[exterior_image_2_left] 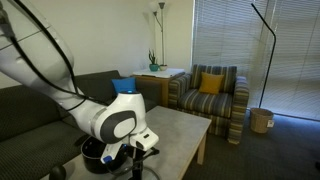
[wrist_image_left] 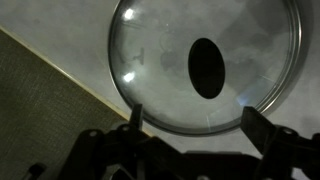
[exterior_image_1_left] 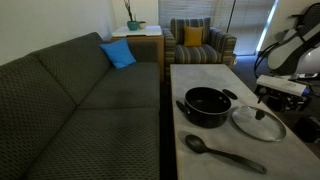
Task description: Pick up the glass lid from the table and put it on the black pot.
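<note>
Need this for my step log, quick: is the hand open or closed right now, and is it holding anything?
Hand: open, holding nothing; the glass lid lies below it, ungripped.

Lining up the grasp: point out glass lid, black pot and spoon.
glass lid [exterior_image_1_left: 258,122], in an exterior view, disc centre.
black pot [exterior_image_1_left: 207,105], in an exterior view, inner floor.
spoon [exterior_image_1_left: 196,144], in an exterior view, bowl.

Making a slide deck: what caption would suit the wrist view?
Open claw poised above the glass lid on the grey table.
</note>
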Motion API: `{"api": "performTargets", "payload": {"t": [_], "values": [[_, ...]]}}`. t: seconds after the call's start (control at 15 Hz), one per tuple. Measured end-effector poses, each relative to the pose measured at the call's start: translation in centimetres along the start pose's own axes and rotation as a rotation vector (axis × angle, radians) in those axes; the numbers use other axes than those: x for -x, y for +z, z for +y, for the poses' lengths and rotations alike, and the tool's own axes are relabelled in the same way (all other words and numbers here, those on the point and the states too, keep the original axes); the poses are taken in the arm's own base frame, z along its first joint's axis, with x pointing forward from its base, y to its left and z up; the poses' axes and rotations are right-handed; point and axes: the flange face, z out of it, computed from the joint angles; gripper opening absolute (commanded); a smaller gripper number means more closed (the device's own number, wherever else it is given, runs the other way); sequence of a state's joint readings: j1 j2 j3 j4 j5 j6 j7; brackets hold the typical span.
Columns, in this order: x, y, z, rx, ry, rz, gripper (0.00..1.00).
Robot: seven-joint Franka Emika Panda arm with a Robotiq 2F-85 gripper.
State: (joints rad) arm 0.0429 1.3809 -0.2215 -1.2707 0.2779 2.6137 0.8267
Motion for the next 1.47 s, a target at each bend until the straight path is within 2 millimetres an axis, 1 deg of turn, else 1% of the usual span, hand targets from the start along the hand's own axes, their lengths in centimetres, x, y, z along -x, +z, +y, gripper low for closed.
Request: {"api": "performTargets", "payload": {"t": [0.13,0.33,0.47,0.6,0.73,0.87,1.07,1.47], "values": [[-0.6,-0.5,-0.5,0.032,-0.055,-0.055,1.0],[-0.2,-0.9,-1.5,0.073,-0.115,-0.129,1.0],[0.5,-0.1,-2.0,0.092,-0.128,-0.161,1.0],[1.5,1.3,-2.3,0.103,-0.138,-0.189,1.0],[2.6,2.5,-2.0,0.112,-0.141,-0.213,1.0],[3.1,3.0,-1.8,0.117,-0.141,-0.227,1.0],[3.0,3.1,-1.7,0.117,-0.138,-0.228,1.0],[2.2,3.1,-1.2,0.11,-0.14,-0.239,1.0]]}}
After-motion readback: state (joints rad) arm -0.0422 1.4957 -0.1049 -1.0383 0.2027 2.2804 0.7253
